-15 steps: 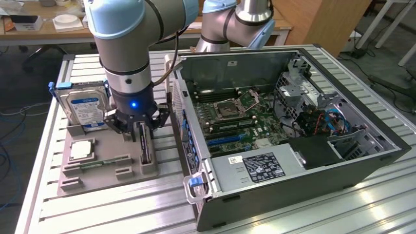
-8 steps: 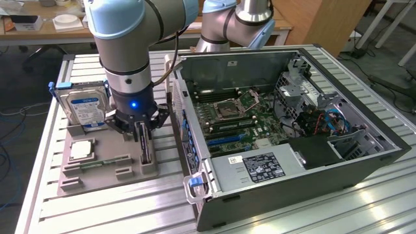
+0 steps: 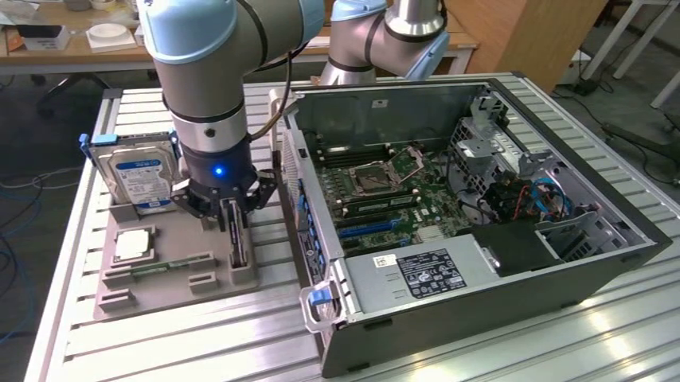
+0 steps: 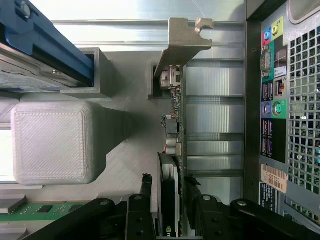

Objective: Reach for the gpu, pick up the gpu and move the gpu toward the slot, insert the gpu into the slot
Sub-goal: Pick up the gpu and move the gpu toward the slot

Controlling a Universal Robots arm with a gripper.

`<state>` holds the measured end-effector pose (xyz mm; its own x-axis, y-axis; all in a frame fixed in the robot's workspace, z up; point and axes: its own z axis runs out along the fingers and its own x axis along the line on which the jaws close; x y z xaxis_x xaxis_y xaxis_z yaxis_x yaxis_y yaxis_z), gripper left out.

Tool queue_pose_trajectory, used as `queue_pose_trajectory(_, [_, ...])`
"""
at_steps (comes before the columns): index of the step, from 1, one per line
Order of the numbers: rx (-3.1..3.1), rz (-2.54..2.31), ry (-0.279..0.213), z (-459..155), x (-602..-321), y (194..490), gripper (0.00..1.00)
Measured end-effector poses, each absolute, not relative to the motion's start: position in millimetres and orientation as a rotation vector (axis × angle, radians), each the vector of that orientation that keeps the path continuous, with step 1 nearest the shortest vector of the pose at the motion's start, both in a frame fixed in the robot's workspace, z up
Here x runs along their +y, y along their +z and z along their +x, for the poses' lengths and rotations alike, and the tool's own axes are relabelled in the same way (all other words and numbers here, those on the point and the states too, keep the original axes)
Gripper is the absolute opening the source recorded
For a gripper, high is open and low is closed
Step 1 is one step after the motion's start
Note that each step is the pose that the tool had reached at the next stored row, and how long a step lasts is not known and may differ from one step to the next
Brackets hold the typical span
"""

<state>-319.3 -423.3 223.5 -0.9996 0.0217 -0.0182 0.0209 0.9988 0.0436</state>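
Tool: the tool point(image 3: 232, 216) is lowered just outside the case point(image 3: 595, 263), by its port-side wall. Its fingers stand part open on either side of the gpu point(image 4: 175, 120), not yet closed on it, at the end away from the bracket point(image 4: 181, 42).
Gpu: stands on edge, parallel to that case wall, seated in the holder tray point(image 3: 159, 290). It looks not yet lifted.
Slot: the slot point(image 3: 367, 227) is inside the case, a blue strip on the motherboard point(image 3: 399, 195), with nothing in it.
Hard drive: the hard drive point(image 3: 138, 175) stands upright in the tray, farther from the case than the gpu.
Desk: the desk point(image 3: 191, 342) carries both tray and case.
Risk, grip: held near one end, the card may tilt or slip as it rises.
Risk, snag: the bracket may catch in the tray or on the case rim.
Risk, insertion: a tilted card would probably miss the slot or jam.
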Motion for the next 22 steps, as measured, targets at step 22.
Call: queue_pose_trajectory(22, [3.122, 0.033, 0.068, -319.3, -423.3, 223.5, 0.27])
